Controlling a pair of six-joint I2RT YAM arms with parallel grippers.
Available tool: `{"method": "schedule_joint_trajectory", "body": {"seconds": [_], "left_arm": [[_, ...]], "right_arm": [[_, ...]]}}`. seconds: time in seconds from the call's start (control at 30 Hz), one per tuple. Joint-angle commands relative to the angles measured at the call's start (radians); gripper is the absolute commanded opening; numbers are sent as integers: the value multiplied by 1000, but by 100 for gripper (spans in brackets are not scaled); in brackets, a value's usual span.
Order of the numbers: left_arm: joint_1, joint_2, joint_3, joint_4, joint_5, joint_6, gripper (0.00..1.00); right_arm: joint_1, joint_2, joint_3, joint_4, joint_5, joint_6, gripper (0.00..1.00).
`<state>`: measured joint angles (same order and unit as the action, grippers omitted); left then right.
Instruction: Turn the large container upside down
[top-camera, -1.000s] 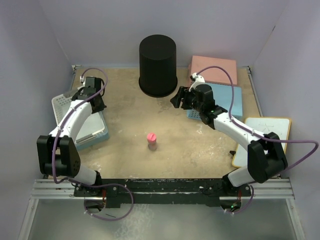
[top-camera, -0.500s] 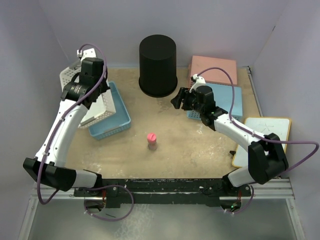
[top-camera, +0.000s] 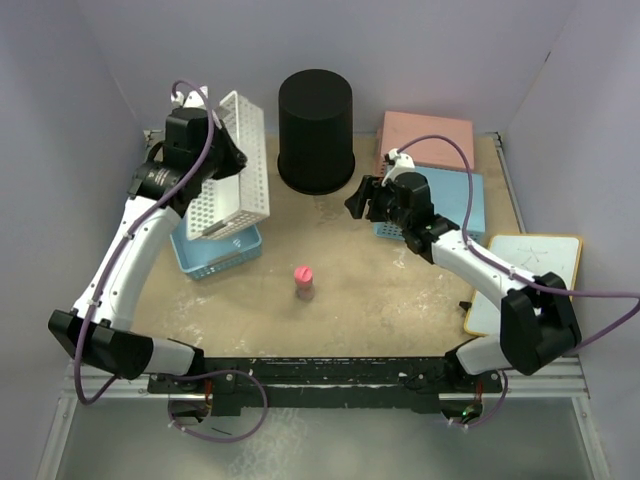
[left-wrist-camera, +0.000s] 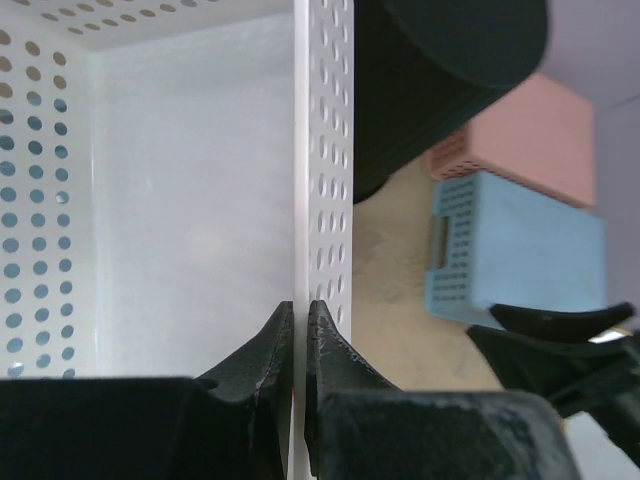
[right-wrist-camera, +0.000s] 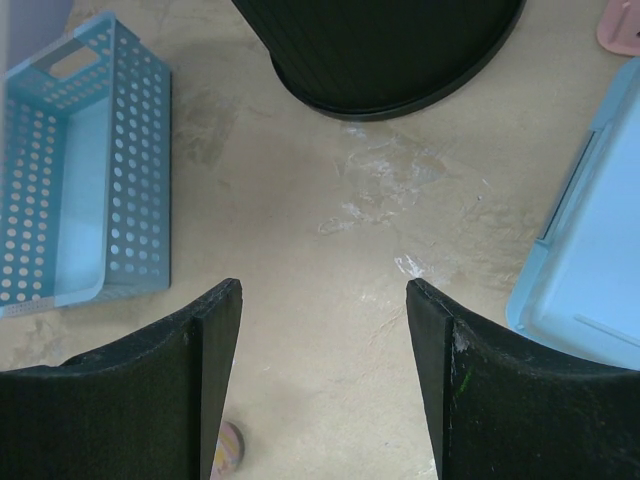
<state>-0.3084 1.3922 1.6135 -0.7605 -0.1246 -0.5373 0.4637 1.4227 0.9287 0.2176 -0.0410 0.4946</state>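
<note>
My left claw (left-wrist-camera: 300, 312), clamped on the white perforated plastic basket (top-camera: 232, 165), has raised it to upper left; the tall round black plastic bin (top-camera: 316, 130) is untouched, my right claw (right-wrist-camera: 322, 300) apart.

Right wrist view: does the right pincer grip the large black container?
No, the right pincer stands open, and the large container sits beyond its tips with bare table between them.
</note>
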Motion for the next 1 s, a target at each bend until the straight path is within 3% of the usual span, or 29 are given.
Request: {"method": "schedule_joint_trajectory", "body": {"seconds": [0.0,0.33,0.53,0.87,0.97], "left_arm": [[-6,-87,-79,349,245,-162,0],[-5,-144,-298,740,424,-430,0],[-5,-222,-406,756,387,-440,0],[-5,-288,-500,806,381,-464,0],[-6,-311,-426,636,326,-312,0]], "right_arm": [[-4,-44,-3,8,33,-23,70],[-3,-40,-14,8,18,-2,70],[-5,-73,-31,-37,80,-13,70],[9,-29,-117,-20,-50,28,70],[10,-38,-132,-18,-46,35,70]]}}
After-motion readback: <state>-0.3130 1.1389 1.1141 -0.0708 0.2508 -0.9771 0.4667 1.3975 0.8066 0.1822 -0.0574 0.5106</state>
